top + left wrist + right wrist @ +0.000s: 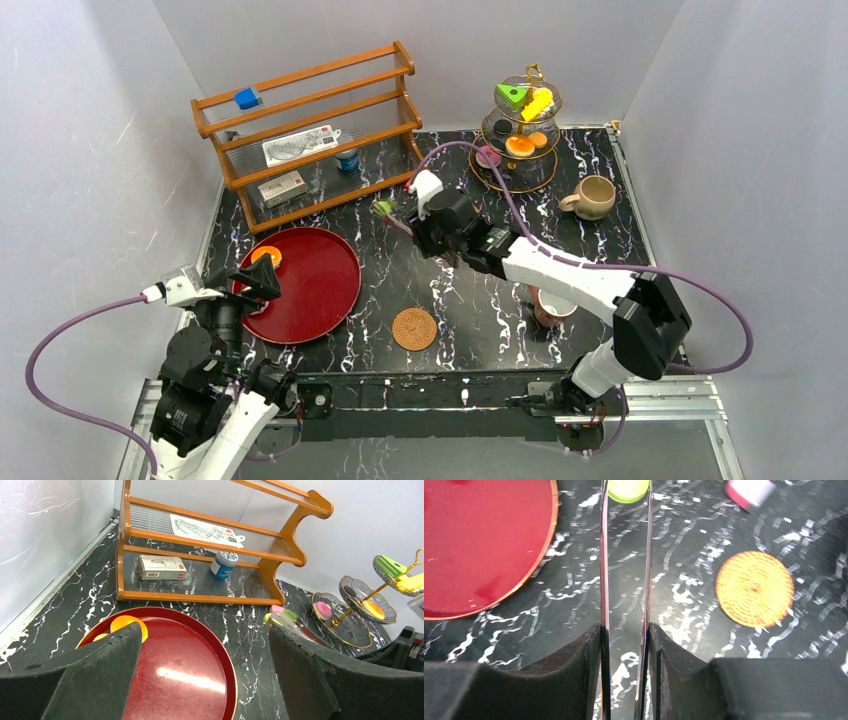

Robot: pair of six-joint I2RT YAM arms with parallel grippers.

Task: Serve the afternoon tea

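Pastries [520, 145] mostly sit on the stand [515, 187], one orange cookie [266, 256] on the red tray [320, 290]; my right gripper [624, 630] pinches empty tongs [603, 580] with green tips [627, 489], left gripper [204, 630] wide.

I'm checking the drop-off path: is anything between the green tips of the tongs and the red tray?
Nothing visible. Only bare tabletop lies between the green tips of the empty tongs, held by the right pincer, and the red tray. The open left pincer hovers over the tray's left side, by the orange cookie.

Cup [552, 311] partly behind right arm [575, 277]
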